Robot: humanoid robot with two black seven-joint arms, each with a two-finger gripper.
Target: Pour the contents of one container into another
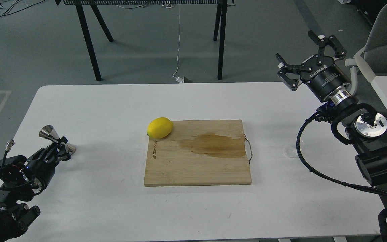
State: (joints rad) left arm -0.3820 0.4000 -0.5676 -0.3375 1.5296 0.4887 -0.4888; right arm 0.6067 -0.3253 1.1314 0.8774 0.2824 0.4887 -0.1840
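Observation:
The steel jigger (pixel 49 132) lies tilted at the table's left edge, one cone up and to the left, the other down at the right. My left gripper (pixel 59 147) is shut around its narrow waist. The clear glass cup (pixel 290 152) stands faint on the white table, just right of the cutting board and partly behind my right arm's black cable. My right gripper (pixel 295 46) hangs open and empty, raised well above and behind the cup, near the table's far right edge.
A wooden cutting board (pixel 197 168) with a wet brown stain (pixel 212 145) lies mid-table. A yellow lemon (pixel 160 127) rests at its far left corner. Black table legs (pixel 221 40) stand on the floor behind, and a grey chair (pixel 386 40) at the far right.

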